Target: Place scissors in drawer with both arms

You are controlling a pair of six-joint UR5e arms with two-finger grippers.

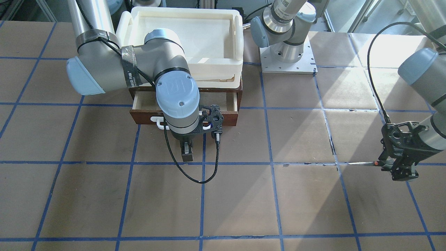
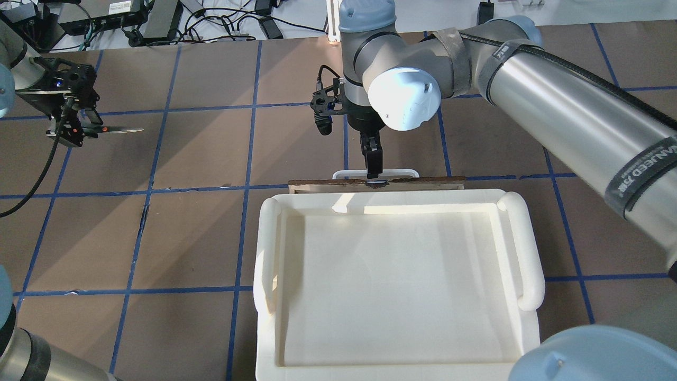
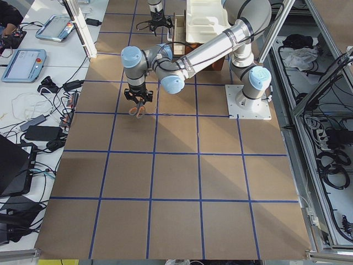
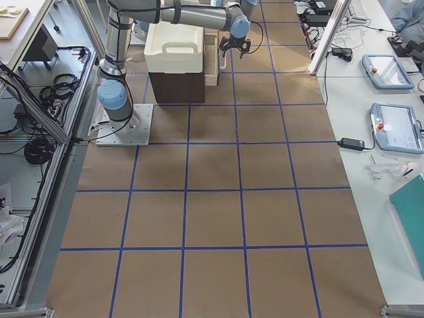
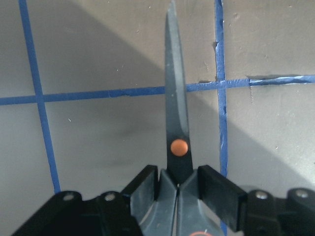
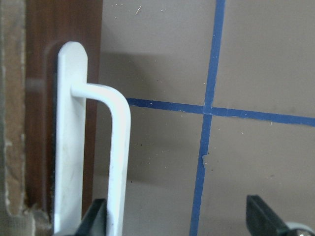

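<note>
At the left of the overhead view, the scissors [image 2: 119,129] are gripped by their handles in the left gripper [image 2: 79,129], which is clamped on them. The blades are shut and held level over the desk [image 2: 211,153], well apart from the drawer [image 2: 317,183]. Further right, the right gripper [image 2: 373,168] is seen at the white handle [image 6: 118,157], fingers spread wide with the bar between them. The drawer stands partly open beneath a cream tray [image 2: 270,254].
</note>
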